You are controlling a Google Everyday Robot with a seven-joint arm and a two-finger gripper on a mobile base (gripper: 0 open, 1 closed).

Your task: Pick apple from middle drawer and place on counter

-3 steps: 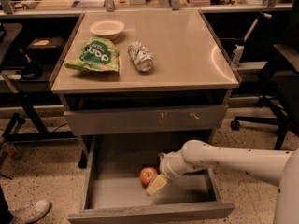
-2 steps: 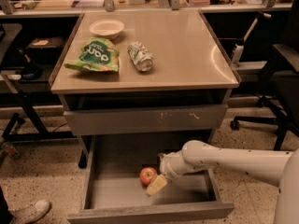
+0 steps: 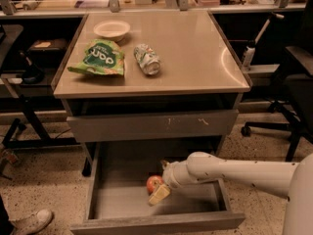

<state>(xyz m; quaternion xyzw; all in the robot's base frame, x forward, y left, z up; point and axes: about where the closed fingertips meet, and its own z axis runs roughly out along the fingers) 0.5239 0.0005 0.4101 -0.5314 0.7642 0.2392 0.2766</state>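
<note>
The apple (image 3: 152,182), small and red-orange, lies on the bare grey floor of the open middle drawer (image 3: 117,199), near its centre. My gripper (image 3: 158,191) reaches into the drawer from the right on a white arm (image 3: 230,170) and sits right against the apple's right and front side. The beige counter (image 3: 195,48) is the cabinet's top, above the drawer.
On the counter lie a white bowl (image 3: 111,29), a green chip bag (image 3: 98,58) and a crushed can (image 3: 146,58). A shut drawer front with white scuffs (image 3: 151,124) is above the open drawer. A black chair (image 3: 298,82) stands at the right. A shoe (image 3: 34,221) is at the lower left.
</note>
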